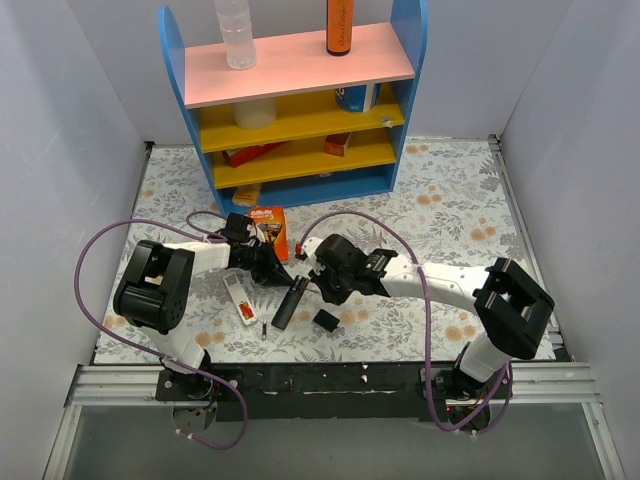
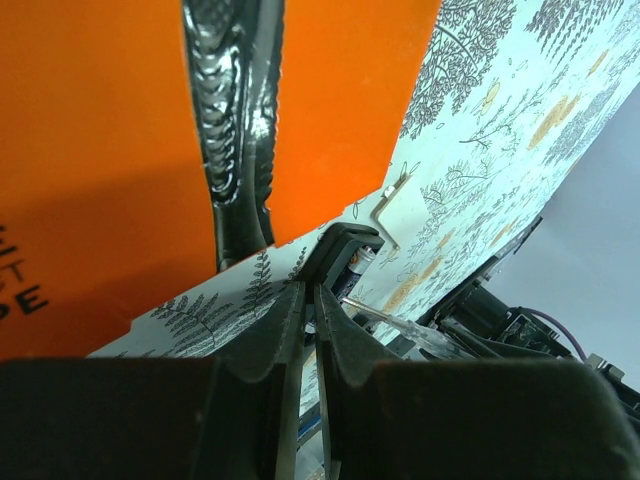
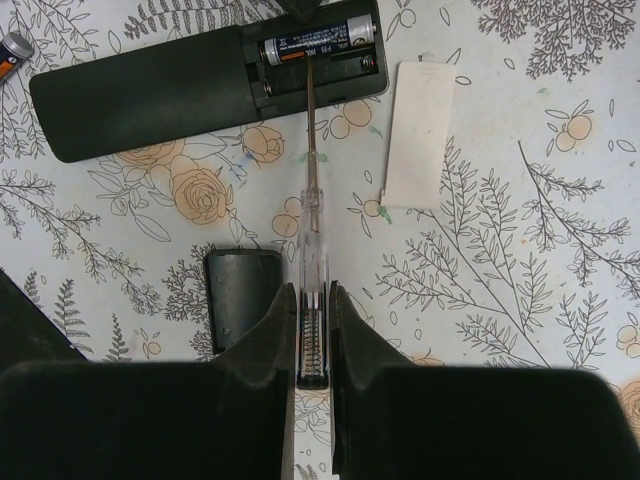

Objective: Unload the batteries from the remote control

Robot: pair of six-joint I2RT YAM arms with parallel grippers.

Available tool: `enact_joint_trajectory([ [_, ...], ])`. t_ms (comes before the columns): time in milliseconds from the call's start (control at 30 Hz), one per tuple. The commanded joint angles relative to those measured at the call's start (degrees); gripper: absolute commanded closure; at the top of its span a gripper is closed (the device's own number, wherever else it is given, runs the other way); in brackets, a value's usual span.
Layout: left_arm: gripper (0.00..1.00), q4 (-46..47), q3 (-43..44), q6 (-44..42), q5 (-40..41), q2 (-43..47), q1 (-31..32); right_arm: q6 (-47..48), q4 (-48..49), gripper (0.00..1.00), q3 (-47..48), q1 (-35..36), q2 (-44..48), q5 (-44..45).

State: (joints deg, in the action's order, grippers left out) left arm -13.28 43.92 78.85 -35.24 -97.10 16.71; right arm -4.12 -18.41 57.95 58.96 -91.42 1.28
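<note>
The black remote (image 3: 150, 90) lies on the floral mat with its battery bay open. One battery (image 3: 318, 42), black with an orange band, sits in the bay; the slot beside it is empty. A second battery (image 3: 14, 48) lies loose by the remote's other end. My right gripper (image 3: 310, 292) is shut on a clear-handled screwdriver (image 3: 311, 240) whose tip reaches into the bay next to the battery. My left gripper (image 2: 310, 290) is shut, its tips against the remote's bay end (image 2: 338, 258). In the top view both grippers, left (image 1: 275, 272) and right (image 1: 312, 283), meet at the remote (image 1: 288, 305).
The black battery cover (image 3: 243, 295) lies beside the screwdriver. A white card (image 3: 420, 135) lies past the bay. The orange razor package (image 1: 270, 230) is just behind the left gripper. A white strip with a red piece (image 1: 240, 297) lies left of the remote. A blue shelf (image 1: 300, 110) stands at the back.
</note>
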Motion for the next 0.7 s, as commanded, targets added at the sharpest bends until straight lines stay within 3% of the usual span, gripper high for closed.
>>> enact_joint_trajectory([
  [0, 0.92, -1.31, -1.91, -0.8, 2.02, -1.6, 0.96, -1.15, -0.49, 0.99, -3.46, 0.28, -0.52, 0.21],
  [333, 0.93, -1.58, -2.53, -1.06, 3.51, -1.43, 0.96, -3.88, 2.86, 0.99, -7.5, -1.39, 2.29, 0.74],
  [667, 0.93, -1.58, -2.96, -0.72, 4.22, -1.78, 0.96, -1.51, -1.36, 0.99, -3.37, -1.48, 2.38, 1.8],
])
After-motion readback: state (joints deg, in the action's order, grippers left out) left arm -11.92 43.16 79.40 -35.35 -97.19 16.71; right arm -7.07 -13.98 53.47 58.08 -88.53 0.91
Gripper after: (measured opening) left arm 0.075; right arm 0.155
